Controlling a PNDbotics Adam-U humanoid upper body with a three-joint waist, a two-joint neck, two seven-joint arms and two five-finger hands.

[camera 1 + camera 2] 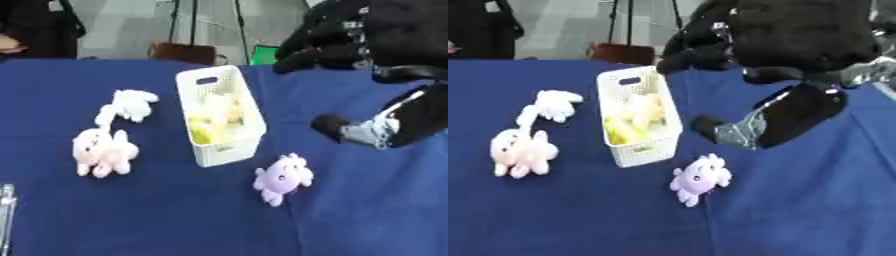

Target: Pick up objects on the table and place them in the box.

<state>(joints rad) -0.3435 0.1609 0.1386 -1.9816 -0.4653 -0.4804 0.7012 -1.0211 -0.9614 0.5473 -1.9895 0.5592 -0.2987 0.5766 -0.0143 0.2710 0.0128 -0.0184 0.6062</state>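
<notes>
The robot's black right hand (337,125) hung above the blue tablecloth (175,215); whether its fingers were spread could not be told. Left of it stood a white slotted plastic box (249,135) holding yellow plush. Below-left lay a lilac plush octopus (283,177); beyond the box lay a white plush toy (129,105) and a pink plush bunny (103,152). No writing was legible.

White slotted plastic box (236,137) upright mid-table with a yellow soft toy (214,117) inside, white plush toy (129,105) and pink plush toy (103,152) lying toward the table's left edge, purple plush toy (283,177) just beside the box's near right corner
</notes>
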